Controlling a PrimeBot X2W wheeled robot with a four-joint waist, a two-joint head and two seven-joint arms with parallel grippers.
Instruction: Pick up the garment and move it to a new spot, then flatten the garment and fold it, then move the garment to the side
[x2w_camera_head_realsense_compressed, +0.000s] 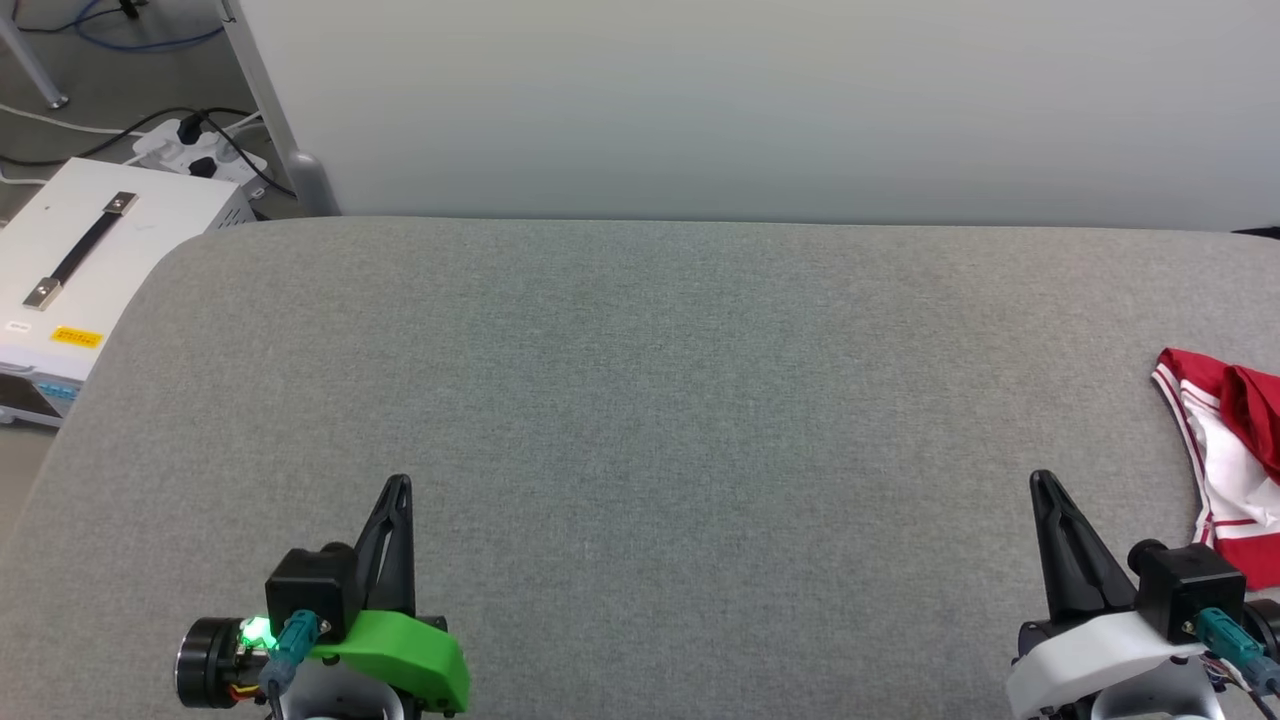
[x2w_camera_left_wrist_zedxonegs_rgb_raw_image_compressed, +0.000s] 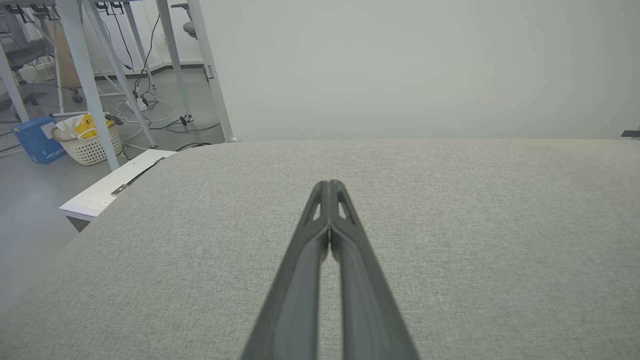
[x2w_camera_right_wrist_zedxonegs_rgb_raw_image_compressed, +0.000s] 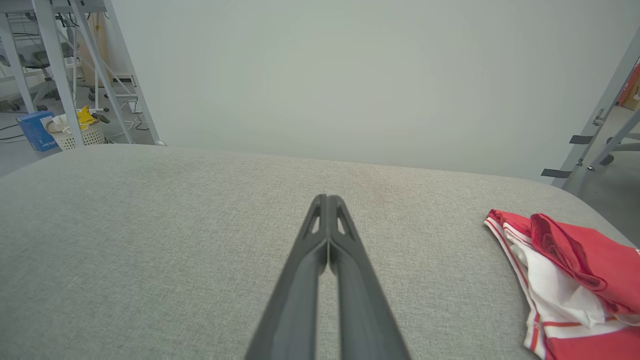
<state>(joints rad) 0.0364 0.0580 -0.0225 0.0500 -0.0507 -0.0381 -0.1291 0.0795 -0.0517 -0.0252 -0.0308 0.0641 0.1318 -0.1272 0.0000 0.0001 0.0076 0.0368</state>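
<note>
The garment (x2w_camera_head_realsense_compressed: 1232, 468) is a red and white bundle with striped trim, lying crumpled at the far right of the grey padded table (x2w_camera_head_realsense_compressed: 640, 400), partly cut off by the picture's edge. In the right wrist view the garment (x2w_camera_right_wrist_zedxonegs_rgb_raw_image_compressed: 570, 280) lies to the right of my fingers, apart from them. My right gripper (x2w_camera_head_realsense_compressed: 1043, 483) is shut and empty near the front edge, left of the garment. At the lower left my left gripper (x2w_camera_head_realsense_compressed: 400, 486) is also shut with nothing in it. Both wrist views show the fingers pressed together: left gripper (x2w_camera_left_wrist_zedxonegs_rgb_raw_image_compressed: 330, 184), right gripper (x2w_camera_right_wrist_zedxonegs_rgb_raw_image_compressed: 327, 198).
A pale wall panel (x2w_camera_head_realsense_compressed: 760, 100) stands behind the table. Off the table's left corner sit a white box with a black handle (x2w_camera_head_realsense_compressed: 90, 250) and a power strip with cables (x2w_camera_head_realsense_compressed: 195, 145). Metal frame legs (x2w_camera_left_wrist_zedxonegs_rgb_raw_image_compressed: 95, 85) and a white basket (x2w_camera_left_wrist_zedxonegs_rgb_raw_image_compressed: 90, 142) stand on the floor beyond.
</note>
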